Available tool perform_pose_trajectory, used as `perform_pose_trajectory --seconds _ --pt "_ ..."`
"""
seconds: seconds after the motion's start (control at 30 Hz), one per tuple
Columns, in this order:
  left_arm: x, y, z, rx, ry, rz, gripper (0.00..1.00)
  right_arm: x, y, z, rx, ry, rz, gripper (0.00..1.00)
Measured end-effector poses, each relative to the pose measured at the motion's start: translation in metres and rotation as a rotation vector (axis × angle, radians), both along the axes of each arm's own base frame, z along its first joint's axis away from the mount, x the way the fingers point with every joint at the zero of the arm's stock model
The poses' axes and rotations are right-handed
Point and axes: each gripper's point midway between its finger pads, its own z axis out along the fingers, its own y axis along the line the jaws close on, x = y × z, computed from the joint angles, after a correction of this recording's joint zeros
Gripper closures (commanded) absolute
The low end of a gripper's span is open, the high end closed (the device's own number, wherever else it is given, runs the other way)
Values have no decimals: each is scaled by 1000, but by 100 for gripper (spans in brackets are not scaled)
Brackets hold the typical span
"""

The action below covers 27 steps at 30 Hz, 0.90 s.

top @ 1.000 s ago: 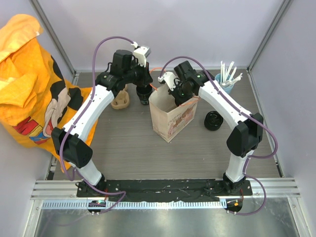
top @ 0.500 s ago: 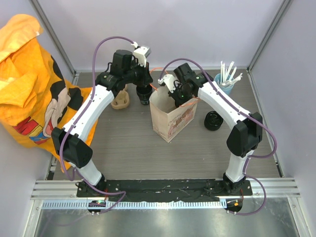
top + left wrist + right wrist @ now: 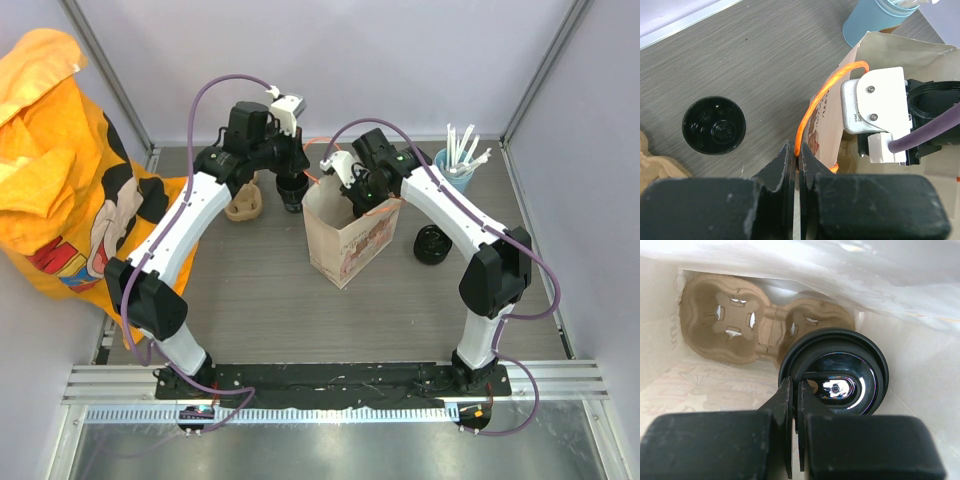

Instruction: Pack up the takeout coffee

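Observation:
The takeout coffee, a black cup with a black round lid, is inside the paper bag, seen from above in the right wrist view. My right gripper reaches down into the bag and is shut, empty, above the lid. A brown pulp cup carrier lies on the bag's bottom beside the cup. My left gripper is shut on the bag's orange handle at the bag's left top edge.
A second black cup stands on the table left of the bag. A black lid lies right of the bag. Another pulp carrier lies at the left. The light-blue cup of straws is back right. Orange cloth lies far left.
My right gripper has shifted slightly left inside the bag's mouth. The left arm and the bag have not visibly moved.

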Motion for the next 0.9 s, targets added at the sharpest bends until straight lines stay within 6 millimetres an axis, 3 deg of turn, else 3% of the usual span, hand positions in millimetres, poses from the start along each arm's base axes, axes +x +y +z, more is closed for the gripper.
perform_pose_trajectory --seconds 0.9 --pt "-3 1 6 -6 -12 -1 100 7 -3 -14 0 -6 -16 99"
